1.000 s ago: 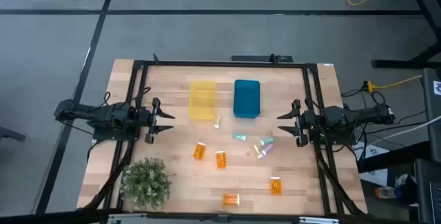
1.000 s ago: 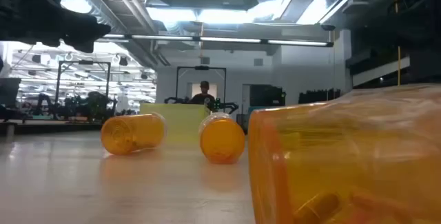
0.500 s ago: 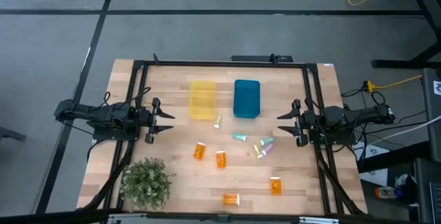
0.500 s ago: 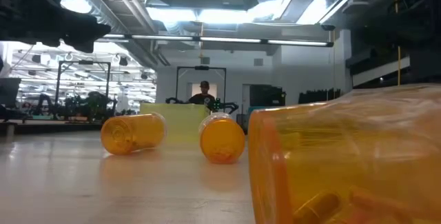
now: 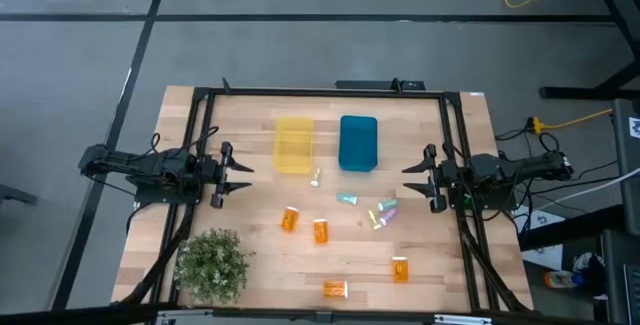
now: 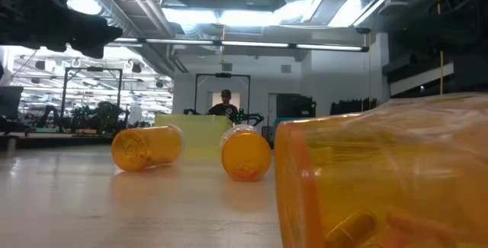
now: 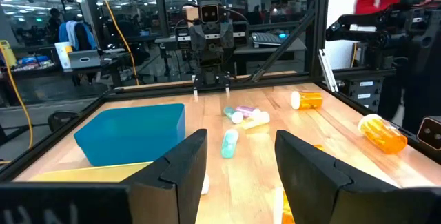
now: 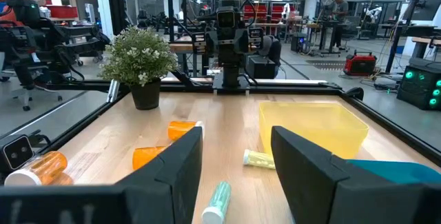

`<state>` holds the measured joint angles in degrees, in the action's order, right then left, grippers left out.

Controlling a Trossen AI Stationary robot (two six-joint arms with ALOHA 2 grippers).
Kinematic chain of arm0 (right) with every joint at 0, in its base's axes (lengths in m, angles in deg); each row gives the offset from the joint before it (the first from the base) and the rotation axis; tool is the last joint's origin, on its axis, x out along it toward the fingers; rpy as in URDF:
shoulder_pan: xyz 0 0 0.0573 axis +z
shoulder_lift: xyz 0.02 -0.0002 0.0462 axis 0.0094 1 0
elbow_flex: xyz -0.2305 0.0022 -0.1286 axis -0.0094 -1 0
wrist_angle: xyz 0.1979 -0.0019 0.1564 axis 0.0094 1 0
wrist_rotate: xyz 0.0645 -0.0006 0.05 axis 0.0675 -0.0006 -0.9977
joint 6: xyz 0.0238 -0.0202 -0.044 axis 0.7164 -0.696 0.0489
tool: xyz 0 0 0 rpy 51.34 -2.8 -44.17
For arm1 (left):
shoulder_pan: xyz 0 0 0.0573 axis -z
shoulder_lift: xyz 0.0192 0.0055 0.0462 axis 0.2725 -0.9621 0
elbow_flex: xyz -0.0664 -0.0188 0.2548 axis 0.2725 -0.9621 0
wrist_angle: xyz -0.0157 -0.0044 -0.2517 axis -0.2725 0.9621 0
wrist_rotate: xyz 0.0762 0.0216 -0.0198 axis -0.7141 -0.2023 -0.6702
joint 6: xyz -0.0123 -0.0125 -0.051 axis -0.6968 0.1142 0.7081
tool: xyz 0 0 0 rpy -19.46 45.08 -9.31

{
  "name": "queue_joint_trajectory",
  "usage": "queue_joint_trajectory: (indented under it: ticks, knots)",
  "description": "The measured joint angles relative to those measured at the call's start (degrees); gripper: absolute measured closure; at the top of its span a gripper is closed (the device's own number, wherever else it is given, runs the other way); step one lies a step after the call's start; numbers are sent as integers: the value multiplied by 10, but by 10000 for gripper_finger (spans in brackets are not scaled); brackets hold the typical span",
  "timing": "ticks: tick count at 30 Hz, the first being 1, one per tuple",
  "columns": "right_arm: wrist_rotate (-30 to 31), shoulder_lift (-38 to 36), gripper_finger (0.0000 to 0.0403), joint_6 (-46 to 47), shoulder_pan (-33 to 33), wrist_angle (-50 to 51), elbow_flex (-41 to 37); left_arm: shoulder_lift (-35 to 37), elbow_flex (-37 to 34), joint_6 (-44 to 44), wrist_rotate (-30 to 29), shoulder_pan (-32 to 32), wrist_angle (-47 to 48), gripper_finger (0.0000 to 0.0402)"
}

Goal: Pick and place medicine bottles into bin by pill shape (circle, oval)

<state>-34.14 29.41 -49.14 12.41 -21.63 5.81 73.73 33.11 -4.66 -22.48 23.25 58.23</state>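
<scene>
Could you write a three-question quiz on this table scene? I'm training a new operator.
1. True or false: the yellow bin already holds a bottle.
2. How many orange bottles lie on the table?
3. Which stands nearest the potted plant? A) left gripper B) right gripper C) blue bin

Key
1. False; both bins look empty.
2. Four.
3. A.

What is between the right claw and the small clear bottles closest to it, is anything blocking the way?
Nothing visible blocks it. The right gripper sits open at the table's right edge, and only bare wood lies between it and the clear bottles. From those bottles to the blue bin and the yellow bin, two other small bottles lie on the wood.
</scene>
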Motion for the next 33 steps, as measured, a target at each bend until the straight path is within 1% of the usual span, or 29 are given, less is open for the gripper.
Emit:
queue_joint_trajectory:
  ticks: [15, 21, 24, 26, 29, 31, 33]
  knots:
    - [0, 0, 227, 3, 0, -1, 0, 0, 0, 0, 0, 0, 0, 237]
    - [0, 0, 227, 86, 0, -2, 0, 0, 0, 0, 0, 0, 0, 237]
    - [0, 0, 227, 106, 0, -8, 0, 0, 0, 0, 0, 0, 0, 237]
    - [0, 0, 227, 81, 0, -19, 0, 0, 0, 0, 0, 0, 0, 237]
    - [6, 0, 227, 10, 0, -23, 0, 0, 0, 0, 0, 0, 0, 237]
    - [11, 0, 227, -11, 0, -23, 0, 0, 0, 0, 0, 0, 0, 237]
    - [11, 0, 227, -13, 0, -26, 0, 0, 0, 0, 0, 0, 0, 237]
